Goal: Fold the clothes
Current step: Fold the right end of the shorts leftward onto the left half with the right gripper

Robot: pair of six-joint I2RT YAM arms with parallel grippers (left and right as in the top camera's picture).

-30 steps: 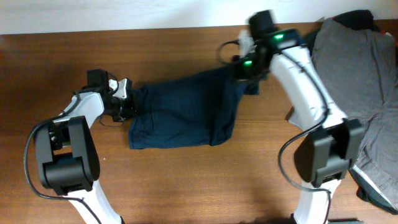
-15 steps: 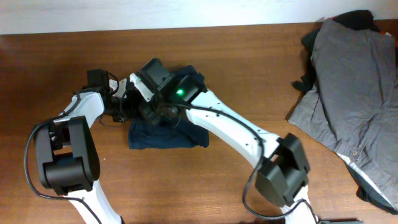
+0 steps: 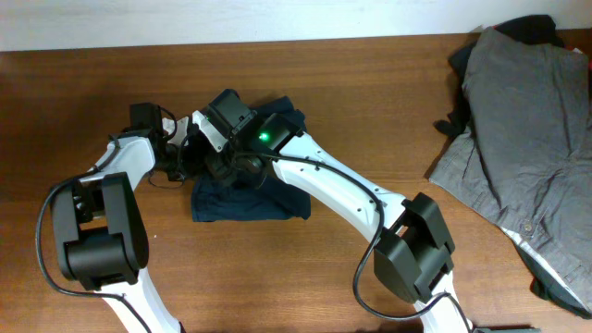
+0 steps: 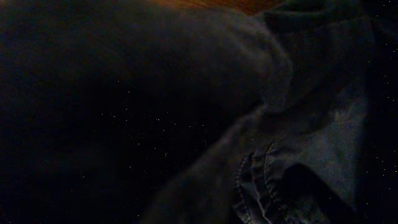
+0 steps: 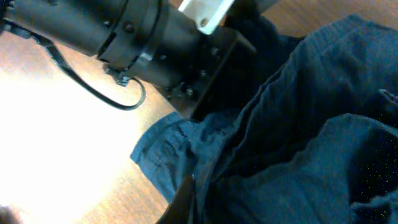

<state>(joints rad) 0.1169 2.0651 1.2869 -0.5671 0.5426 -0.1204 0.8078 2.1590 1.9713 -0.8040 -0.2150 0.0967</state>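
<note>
A navy blue garment [image 3: 264, 202] lies folded on the wooden table, left of centre. My left gripper [image 3: 188, 153] is at its left edge and seems shut on the cloth. Its fingers are hidden in the left wrist view, which dark navy cloth [image 4: 298, 124] fills. My right gripper [image 3: 225, 166] reaches across to the garment's left part, close to the left gripper. In the right wrist view the left arm's black wrist shows beside bunched navy cloth [image 5: 311, 155].
A grey shirt [image 3: 527, 120] lies spread at the table's right end, with dark clothes [image 3: 555, 287] under its lower edge. The left arm's black wrist and cable [image 5: 143, 37] sit right next to my right gripper. Bare wood [image 3: 370, 83] lies between the garments.
My right gripper swept from the garment's right end over to its left end, carrying the cloth and folding it in half. In the last half second it barely moved. The left arm stayed still.
</note>
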